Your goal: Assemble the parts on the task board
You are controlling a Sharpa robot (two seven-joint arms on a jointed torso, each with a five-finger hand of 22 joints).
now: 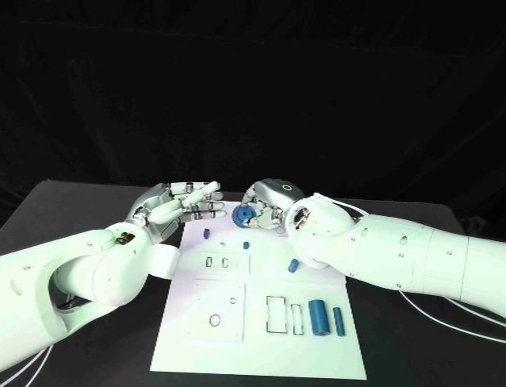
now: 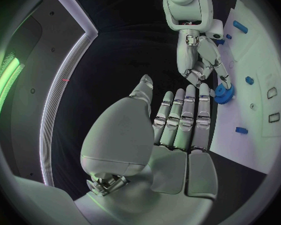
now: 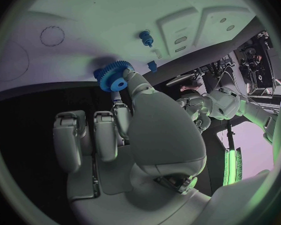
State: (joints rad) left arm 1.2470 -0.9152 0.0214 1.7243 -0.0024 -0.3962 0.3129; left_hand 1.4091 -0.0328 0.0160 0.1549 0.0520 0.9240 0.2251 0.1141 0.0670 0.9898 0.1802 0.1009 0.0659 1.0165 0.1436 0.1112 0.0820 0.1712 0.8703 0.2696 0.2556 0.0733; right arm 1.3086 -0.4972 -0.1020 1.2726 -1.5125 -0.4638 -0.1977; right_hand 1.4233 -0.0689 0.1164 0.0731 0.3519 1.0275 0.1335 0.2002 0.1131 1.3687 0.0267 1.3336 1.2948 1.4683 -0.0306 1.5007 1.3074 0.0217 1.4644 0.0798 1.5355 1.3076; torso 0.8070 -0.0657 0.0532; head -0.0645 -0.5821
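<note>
My right hand (image 1: 273,203) pinches a blue gear (image 1: 244,214) between thumb and finger, just over the far edge of the white task board (image 1: 253,339). In the right wrist view the gear (image 3: 113,76) sits at the fingertips of the right hand (image 3: 137,125), close to the board (image 3: 84,15). My left hand (image 1: 181,203) hovers at the board's far left corner with its fingers straight and apart, holding nothing. In the left wrist view the left hand (image 2: 178,127) reaches toward the gear (image 2: 223,93) and the right hand (image 2: 202,60).
Small blue pieces lie on the board's far part: one (image 1: 207,233), another (image 1: 246,243), a third (image 1: 292,264). Two blue cylinders (image 1: 318,316) (image 1: 339,321) lie near the right edge beside rectangular slots (image 1: 276,314). Black table (image 1: 67,210) surrounds the board.
</note>
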